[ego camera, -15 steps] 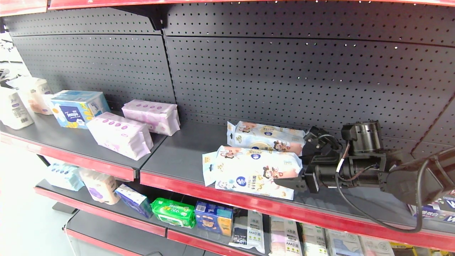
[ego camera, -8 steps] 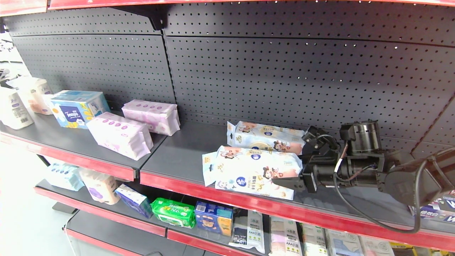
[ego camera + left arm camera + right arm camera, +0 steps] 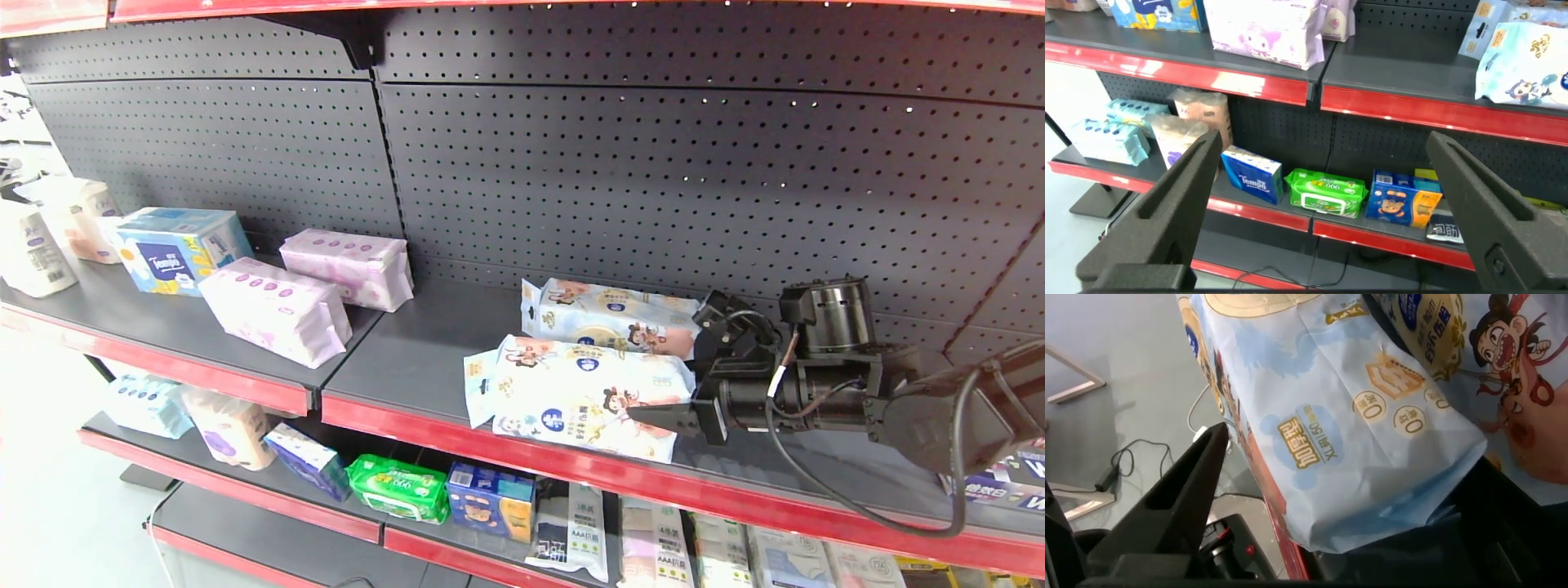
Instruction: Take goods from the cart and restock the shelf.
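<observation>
Head: high up, facing forward and down onto the shelf (image 3: 408,359), at middle distance.
Left wrist: low and set back, facing the shelf's front.
Right wrist: close against the pack (image 3: 1372,441), looking past it to the floor (image 3: 1110,335).
Shared: the pack appears in all three views, and the green pack (image 3: 1327,192) in head and left wrist.

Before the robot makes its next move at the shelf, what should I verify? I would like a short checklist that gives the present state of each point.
1. Front pack rests on the shelf: ok, it lies flat.
2. Right end effector is open: ok, the right wrist view shows a gap beside the pack.
3. Front pack sits well back from the shelf's red lip: not ok, it lies very close to it.
4. Rear pack is in place: ok, it lies flat behind the front one.
5. Left end effector is free for the next item: ok, open and empty.
</observation>
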